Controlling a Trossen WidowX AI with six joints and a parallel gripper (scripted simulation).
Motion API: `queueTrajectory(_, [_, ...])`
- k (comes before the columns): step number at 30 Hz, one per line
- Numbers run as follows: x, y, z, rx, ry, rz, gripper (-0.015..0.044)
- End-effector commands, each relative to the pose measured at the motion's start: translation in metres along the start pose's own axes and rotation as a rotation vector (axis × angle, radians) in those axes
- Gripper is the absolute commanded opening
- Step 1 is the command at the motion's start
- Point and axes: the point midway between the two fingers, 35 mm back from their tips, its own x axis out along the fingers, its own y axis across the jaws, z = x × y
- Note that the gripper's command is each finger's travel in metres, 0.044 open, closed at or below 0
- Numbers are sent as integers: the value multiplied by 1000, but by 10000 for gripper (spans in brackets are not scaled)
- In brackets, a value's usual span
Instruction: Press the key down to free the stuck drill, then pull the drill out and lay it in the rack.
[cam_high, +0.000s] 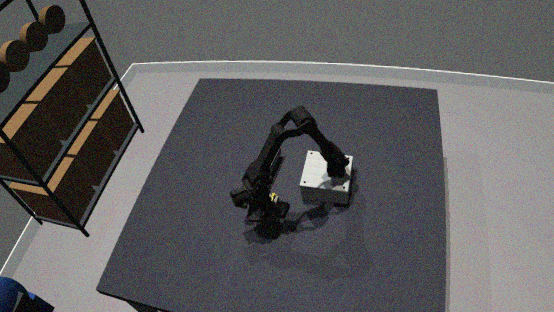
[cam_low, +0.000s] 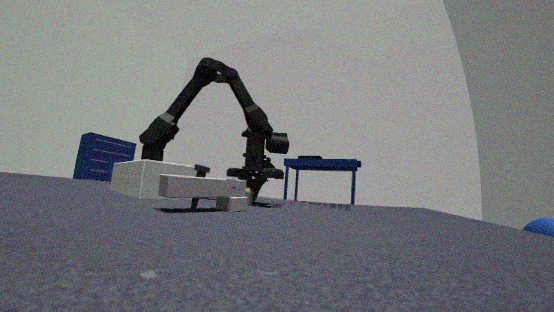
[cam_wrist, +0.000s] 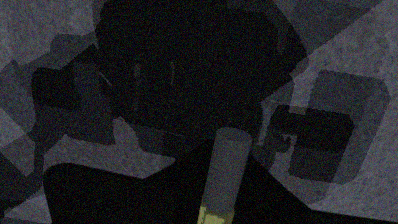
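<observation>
My gripper (cam_high: 269, 216) (cam_wrist: 223, 149) is low over the table, fingers down. It is shut on the drill (cam_wrist: 227, 170), a grey cylinder with a yellow band; a bit of that yellow also shows in the top view (cam_high: 273, 197) and the exterior view (cam_low: 248, 190). A long pale block (cam_low: 200, 186) ends right beside the fingers. Whether the drill still reaches into it is hidden. A dark piece (cam_low: 202, 169), possibly the key, stands behind the block's top and shows again below it. A small pale block (cam_low: 231, 204) lies under its end. I cannot make out the rack with certainty.
The arm's base stands on a white box (cam_high: 315, 172) (cam_low: 127, 177), beside the long block. The dark table top (cam_high: 390, 225) carries the arm's shadows. Off the table are a shelf unit (cam_high: 84, 137), a blue table (cam_low: 322, 164) and a blue cabinet (cam_low: 105, 157).
</observation>
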Motion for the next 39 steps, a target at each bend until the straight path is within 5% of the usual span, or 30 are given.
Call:
queueTrajectory(1, [6,0,-6,2,17,7,0])
queueTrajectory(5, [6,0,-6,2,17,7,0])
queueTrajectory(22, [0,0,0,0,0,0,440])
queueTrajectory(39, [-76,-1,1,2,16,6,440])
